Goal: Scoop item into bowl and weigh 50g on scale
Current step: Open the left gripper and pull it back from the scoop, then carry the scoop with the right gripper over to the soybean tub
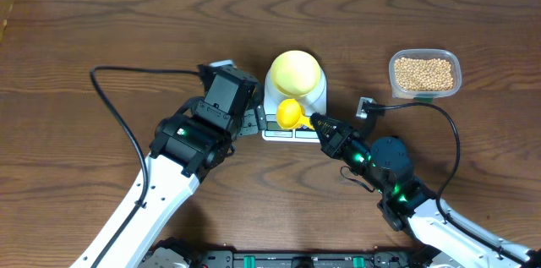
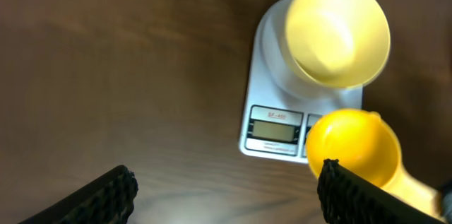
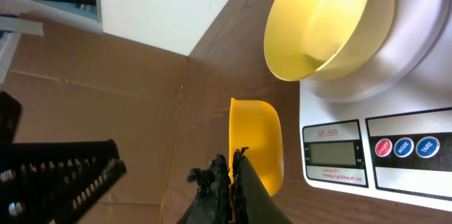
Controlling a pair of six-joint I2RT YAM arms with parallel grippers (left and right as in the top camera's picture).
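Observation:
The pale yellow bowl (image 1: pixel 294 72) (image 2: pixel 337 32) (image 3: pixel 325 22) stands on the white scale (image 1: pixel 314 99) (image 2: pixel 263 75) (image 3: pixel 417 61); I see no beans inside it. A bright yellow scoop (image 1: pixel 290 113) (image 2: pixel 353 146) (image 3: pixel 256 143) hovers over the scale's front, just short of the bowl. My right gripper (image 1: pixel 318 124) (image 3: pixel 232 174) is shut on its handle. My left gripper (image 1: pixel 247 118) (image 2: pixel 226 199) stands open over bare wood just left of the scale, holding nothing. The beans (image 1: pixel 424 72) lie in a clear tub at the back right.
The clear plastic tub (image 1: pixel 457 82) sits on the wooden table to the right of the scale. A black cable (image 1: pixel 110 107) loops across the left half of the table. Another cable (image 1: pixel 439 116) arcs by the right arm.

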